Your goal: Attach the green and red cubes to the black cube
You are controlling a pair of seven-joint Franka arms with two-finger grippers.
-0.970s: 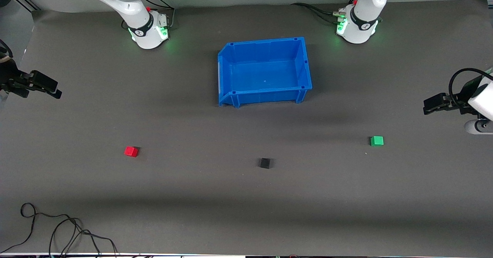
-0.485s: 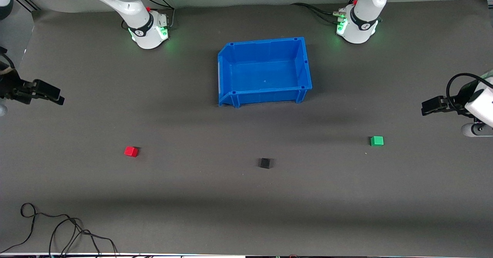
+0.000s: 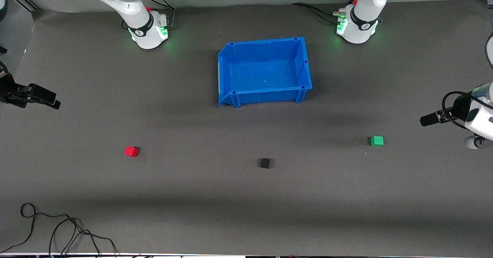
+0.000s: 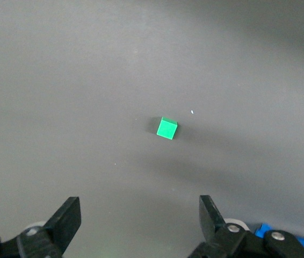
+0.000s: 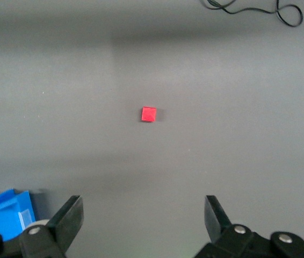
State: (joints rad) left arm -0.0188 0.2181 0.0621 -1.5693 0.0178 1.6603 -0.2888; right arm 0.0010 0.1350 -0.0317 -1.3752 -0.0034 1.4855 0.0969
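Hovering over the right arm's end of the table [image 3: 246, 211], jaws apart, right gripper [image 3: 54, 99]. Lying apart on the table: red cube [image 3: 131, 151], black cube [image 3: 265, 163], green cube [image 3: 376, 141]. Sitting empty farther back, blue bin [image 3: 304, 63]. Hovering near the green cube, jaws apart, left gripper [image 3: 423, 120].

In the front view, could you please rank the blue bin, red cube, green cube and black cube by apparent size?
1. blue bin, by far the largest.
2. red cube, green cube and black cube: they look alike, so no ranking.
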